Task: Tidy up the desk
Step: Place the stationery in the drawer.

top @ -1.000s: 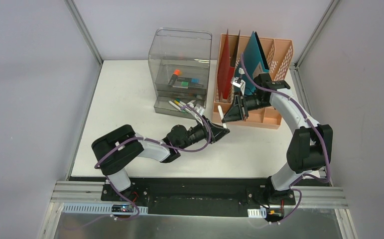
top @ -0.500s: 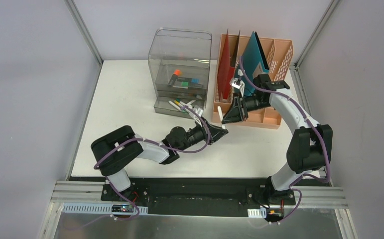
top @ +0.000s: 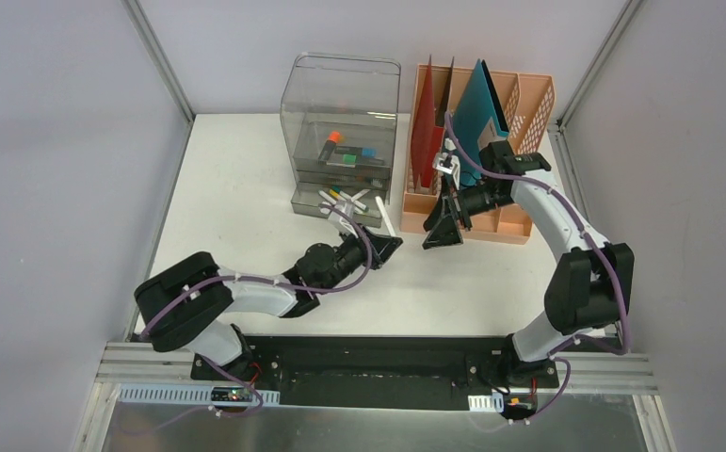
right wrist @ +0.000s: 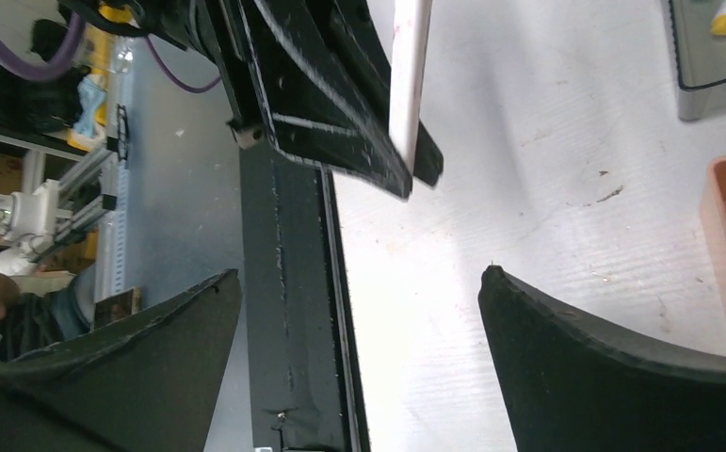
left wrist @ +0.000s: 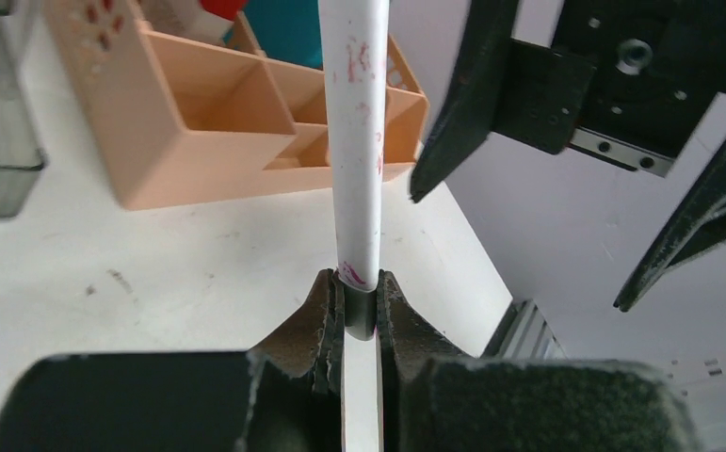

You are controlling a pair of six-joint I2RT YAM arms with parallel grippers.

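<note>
The desk (top: 236,188) is the white tabletop. My left gripper (top: 389,245) is shut on the lower end of a white marker (top: 383,217), which stands upright out of its jaws near the desk's middle. The left wrist view shows the marker (left wrist: 357,141) stained pink and pinched between the fingertips (left wrist: 361,303). My right gripper (top: 442,232) hangs just to the right of the marker, open wide and holding nothing. From the right wrist, the marker (right wrist: 410,66) and the left gripper (right wrist: 340,113) lie beyond the spread fingers (right wrist: 359,275).
A clear drawer box (top: 345,104) stands at the back centre, its bottom drawer (top: 335,202) pulled out with markers inside. A peach file rack (top: 519,104) with red and teal folders stands right of it, close behind the right gripper. Aluminium rails edge the desk.
My right gripper has opened wide and let go of the white marker. The left gripper closed on it and has drawn back to the left with it.
</note>
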